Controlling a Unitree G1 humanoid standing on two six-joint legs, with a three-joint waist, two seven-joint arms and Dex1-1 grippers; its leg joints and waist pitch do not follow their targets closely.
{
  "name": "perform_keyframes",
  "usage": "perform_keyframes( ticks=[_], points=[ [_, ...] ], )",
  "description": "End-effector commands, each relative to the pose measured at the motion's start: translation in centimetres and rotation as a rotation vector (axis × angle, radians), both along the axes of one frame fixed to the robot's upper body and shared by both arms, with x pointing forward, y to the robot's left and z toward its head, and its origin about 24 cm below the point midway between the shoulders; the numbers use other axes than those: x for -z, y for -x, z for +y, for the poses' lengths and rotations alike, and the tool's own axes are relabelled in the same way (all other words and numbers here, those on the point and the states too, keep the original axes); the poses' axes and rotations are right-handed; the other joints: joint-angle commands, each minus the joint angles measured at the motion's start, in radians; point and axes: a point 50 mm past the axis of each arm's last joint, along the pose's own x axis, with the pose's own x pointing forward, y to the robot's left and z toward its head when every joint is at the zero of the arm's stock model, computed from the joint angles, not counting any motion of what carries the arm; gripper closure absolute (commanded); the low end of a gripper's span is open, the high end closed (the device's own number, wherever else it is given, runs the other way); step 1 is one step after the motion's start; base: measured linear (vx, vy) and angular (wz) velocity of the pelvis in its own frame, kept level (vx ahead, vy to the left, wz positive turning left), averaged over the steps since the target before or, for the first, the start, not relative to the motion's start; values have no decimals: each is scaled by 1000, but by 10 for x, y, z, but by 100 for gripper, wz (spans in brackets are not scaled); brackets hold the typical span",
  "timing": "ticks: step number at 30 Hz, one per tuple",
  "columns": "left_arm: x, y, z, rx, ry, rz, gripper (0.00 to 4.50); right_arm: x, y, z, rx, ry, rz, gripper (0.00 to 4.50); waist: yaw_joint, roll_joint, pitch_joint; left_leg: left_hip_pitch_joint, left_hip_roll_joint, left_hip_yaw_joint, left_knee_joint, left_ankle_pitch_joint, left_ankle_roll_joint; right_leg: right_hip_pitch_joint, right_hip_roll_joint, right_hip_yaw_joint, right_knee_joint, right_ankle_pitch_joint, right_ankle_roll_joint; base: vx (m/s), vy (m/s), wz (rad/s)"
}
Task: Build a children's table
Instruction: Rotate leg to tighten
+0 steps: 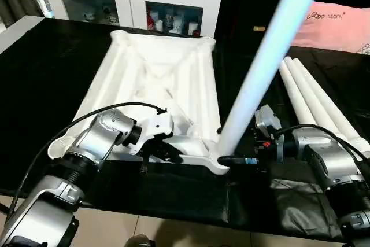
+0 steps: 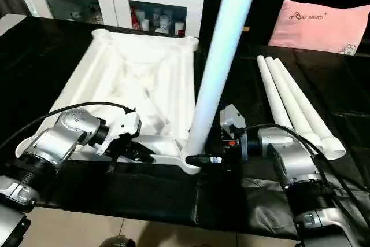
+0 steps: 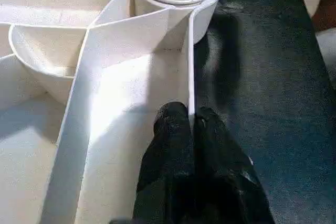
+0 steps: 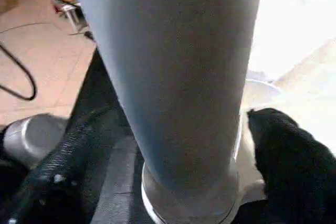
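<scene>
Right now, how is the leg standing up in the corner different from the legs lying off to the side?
The standing leg rises upright from the tabletop with its foot in a corner socket; the three spare legs lie flat on the black cover, side by side. The right gripper is at the standing leg's base; nothing touches the spare legs. The standing leg looks bluish, the spare legs plain white. All are long tapered tubes.

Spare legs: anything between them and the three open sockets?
Nothing visible blocks them. The three spare legs lie on the black mat beside the tabletop. One leg already stands in the near socket, with the right gripper at its base. The left gripper pinches the near rib.
</scene>
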Motion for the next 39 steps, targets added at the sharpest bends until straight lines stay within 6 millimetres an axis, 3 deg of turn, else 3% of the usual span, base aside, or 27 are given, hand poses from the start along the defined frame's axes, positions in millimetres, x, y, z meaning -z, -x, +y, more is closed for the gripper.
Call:
perform_keyframes(
  ticks=[1, 11, 17, 26, 29, 32, 34, 35, 39],
  points=[
    [-5, 3, -9, 89, 2, -8, 450, -5, -3, -1, -25, 3, 1, 76, -4, -1, -77, 14, 56, -10, -60, -119, 71, 56, -91, 52, -67, -131, -223, 0, 0, 0],
    [-4, 5, -8, 97, -4, -1, 450, -4, -1, -2, -66, 3, 44, 139, -3, -2, -79, 13, 55, -10, -58, -109, 73, 57, -90, 51, -64, -119, -227, 0, 0, 0],
    [-3, 5, -7, 92, -7, 3, 450, -1, 2, -2, -74, 0, 58, 208, -3, 0, -78, 15, 56, -10, -58, -112, 72, 56, -89, 51, -64, -116, -230, 0, 0, 0],
    [-2, 2, -9, -11, 43, 21, 450, 3, 6, 4, -34, -34, 74, 236, -2, 4, -78, 15, 57, -12, -59, -122, 60, 57, -90, 51, -65, -123, -230, 0, 0, 0],
    [-3, 0, -11, -67, 55, 17, 450, 7, 5, 6, 34, -33, 91, 240, -4, 2, -75, 15, 54, -13, -61, -136, 54, 57, -90, 50, -70, -161, -220, 0, 0, 0],
    [-7, -10, -17, -271, 101, 24, 450, 14, -2, 17, 250, -54, 81, 242, -12, 1, -70, 18, 54, -15, -65, -173, 27, 54, -92, 52, -78, -248, -202, 0, 0, 0],
    [-10, -17, -23, -396, 123, 27, 450, 20, -12, 26, 433, -54, 88, 244, -22, 0, -67, 18, 51, -19, -68, -198, 4, 52, -94, 50, -83, -313, -189, 0, 0, 0],
    [-11, -19, -24, -426, 129, 19, 450, 22, -14, 28, 478, -55, 91, 244, -35, -4, -69, 10, 48, -22, -69, -193, -9, 57, -94, 49, -82, -330, -176, 0, 0, 0],
    [-19, -30, -42, -578, 183, -7, 450, 31, -28, 46, 713, -32, 118, 246, -56, -3, -70, 13, 39, -17, -60, -188, 7, 51, -89, 51, -93, -353, -156, 0, 0, 0]
  ],
)
